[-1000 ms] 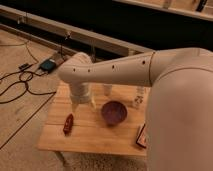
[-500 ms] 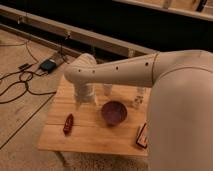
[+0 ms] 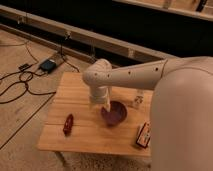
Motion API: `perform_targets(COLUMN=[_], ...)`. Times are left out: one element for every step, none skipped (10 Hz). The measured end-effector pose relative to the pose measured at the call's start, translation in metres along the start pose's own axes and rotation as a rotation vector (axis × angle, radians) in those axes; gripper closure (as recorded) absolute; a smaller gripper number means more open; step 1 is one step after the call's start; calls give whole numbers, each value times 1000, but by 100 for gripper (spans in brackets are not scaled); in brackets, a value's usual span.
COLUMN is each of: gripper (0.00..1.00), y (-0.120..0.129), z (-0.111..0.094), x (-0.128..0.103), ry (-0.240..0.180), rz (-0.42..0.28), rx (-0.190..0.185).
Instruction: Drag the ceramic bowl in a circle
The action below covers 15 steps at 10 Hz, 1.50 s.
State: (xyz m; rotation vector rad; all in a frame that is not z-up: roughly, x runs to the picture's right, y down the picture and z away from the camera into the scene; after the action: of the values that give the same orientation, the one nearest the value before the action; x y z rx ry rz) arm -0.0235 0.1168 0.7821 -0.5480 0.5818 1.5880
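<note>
**Work surface.** A light wooden table point(image 3: 85, 142) stands on a pale floor, in front of a dark wall with a horizontal rail.

**Arm.** The white arm point(image 3: 137, 76) enters from the right side of the camera view and crosses above the rear half of the table. It bends downward at a rounded joint over the table's middle.

**Gripper.** The gripper point(image 3: 105, 105) hangs below that joint and points down at the table. It sits at the left rim of the ceramic bowl point(image 3: 117, 115). The jaws stand wide. The pale lower end of the gripper overlaps the bowl's left edge. Whether it presses on the rim or only hovers against it cannot be determined.

**Task object.** The ceramic bowl is round, glossy and dark purple. It rests upright on the table, right of centre and slightly toward the front. Its opening faces up.

**Other items on the table.**
- A small red object point(image 3: 68, 124) lies near the front left, well apart from the bowl.
- A clear glass point(image 3: 136, 100) stands just behind and to the right of the bowl.
- A red and white packet point(image 3: 144, 135) lies at the right front edge.

**Floor.** Black cables point(image 3: 20, 89) trail across the floor to the left of the table. A small dark device point(image 3: 48, 65) lies beyond the table's rear left corner
</note>
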Motion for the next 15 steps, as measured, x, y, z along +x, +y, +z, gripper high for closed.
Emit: perform_targets(gripper=[35, 35, 35, 35, 35, 35, 35, 35, 35, 35, 37, 47, 57, 67, 80], y=[-2, -5, -8, -11, -12, -12, -11, -11, -10, -7, -6, -6, -7, -8, -11], z=[5, 18, 25, 32, 42, 48, 52, 58, 64, 70, 73, 77, 80, 83, 85], x=[-2, -7, -10, -12, -14, -15, -17, -18, -18, -18, -17, -16, -15, -14, -12], ry=[6, 18, 26, 35, 49, 55, 60, 66, 72, 78, 81, 87, 93, 101, 110], rz=[-2, -11, -16, -21, -29, -32, -33, -35, -38, -42, -43, -41, -38, -33, -26], rx=[3, 9, 16, 22, 31, 34, 35, 37, 38, 40, 39, 40, 40, 39, 38])
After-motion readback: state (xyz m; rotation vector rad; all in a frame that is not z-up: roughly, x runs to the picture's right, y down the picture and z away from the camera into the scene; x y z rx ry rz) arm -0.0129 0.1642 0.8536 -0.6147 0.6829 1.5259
